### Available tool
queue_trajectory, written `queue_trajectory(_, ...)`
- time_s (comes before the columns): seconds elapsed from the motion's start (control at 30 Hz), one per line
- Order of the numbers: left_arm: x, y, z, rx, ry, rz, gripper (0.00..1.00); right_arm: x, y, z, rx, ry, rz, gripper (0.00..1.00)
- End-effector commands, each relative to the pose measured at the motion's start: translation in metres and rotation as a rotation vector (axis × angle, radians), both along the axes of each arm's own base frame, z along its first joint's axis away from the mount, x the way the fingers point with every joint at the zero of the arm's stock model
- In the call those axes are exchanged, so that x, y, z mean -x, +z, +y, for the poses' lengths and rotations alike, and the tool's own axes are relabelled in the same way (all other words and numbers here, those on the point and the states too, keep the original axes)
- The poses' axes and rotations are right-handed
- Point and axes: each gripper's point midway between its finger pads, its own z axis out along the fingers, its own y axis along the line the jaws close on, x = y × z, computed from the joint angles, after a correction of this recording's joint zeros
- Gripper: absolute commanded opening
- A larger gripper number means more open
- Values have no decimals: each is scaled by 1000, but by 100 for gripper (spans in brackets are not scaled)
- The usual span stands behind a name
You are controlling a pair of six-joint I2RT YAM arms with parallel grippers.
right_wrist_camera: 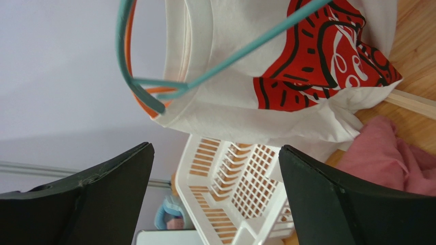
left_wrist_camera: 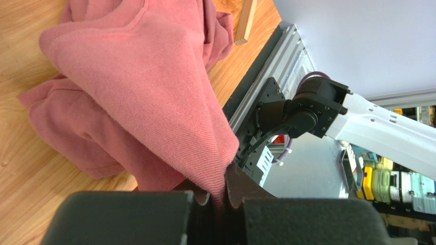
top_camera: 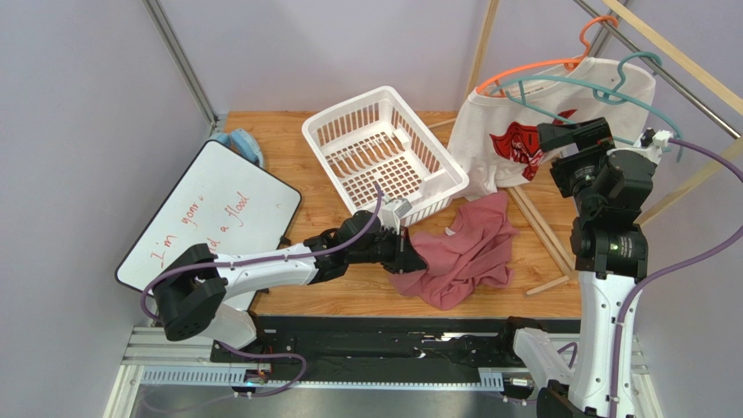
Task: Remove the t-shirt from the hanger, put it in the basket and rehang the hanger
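Note:
The dusty-red t-shirt (top_camera: 462,248) lies crumpled on the wooden table, in front of the basket and off the hanger. My left gripper (top_camera: 410,252) is low at its left edge, shut on a fold of the cloth. The left wrist view shows the t-shirt (left_wrist_camera: 143,81) drawn taut into the left gripper (left_wrist_camera: 225,191). The teal hanger (top_camera: 644,57) hangs bare at the back right. My right gripper (top_camera: 548,144) is raised just below it, open and holding nothing. In the right wrist view the hanger (right_wrist_camera: 256,43) is beyond the right gripper (right_wrist_camera: 215,153), apart from both fingers.
A white t-shirt with a red graphic (top_camera: 523,131) hangs on an orange hanger (top_camera: 532,68) behind the teal one. A white slatted basket (top_camera: 384,152) stands mid-table, a whiteboard (top_camera: 209,218) lies at the left, and wooden sticks (top_camera: 541,226) lie right of the red shirt.

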Motion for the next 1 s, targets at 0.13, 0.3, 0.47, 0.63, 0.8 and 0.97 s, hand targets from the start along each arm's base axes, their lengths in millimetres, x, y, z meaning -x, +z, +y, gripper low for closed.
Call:
queue_trajectory(0.13, 2, 14, -19, 66, -62, -21, 0, 52, -37, 44, 282, 290, 103, 100)
queue_trajectory(0.3, -2, 29, -12, 49, -40, -65, 0, 77, -89, 87, 381, 567, 207, 100)
queue_trajectory(0.47, -21, 72, 25, 1, 100, -229, 0, 94, -143, 120, 409, 774, 313, 100)
queue_trajectory(0.63, -34, 107, 106, -85, 350, -357, 0, 103, -161, 152, 421, 874, 296, 100)
queue_trajectory(0.8, -28, 118, 159, -105, 459, -393, 0, 98, -177, 165, 456, 900, 325, 100)
queue_trajectory(0.97, -24, 124, 150, -69, 417, -405, 0, 91, -196, 155, 461, 815, 394, 100)
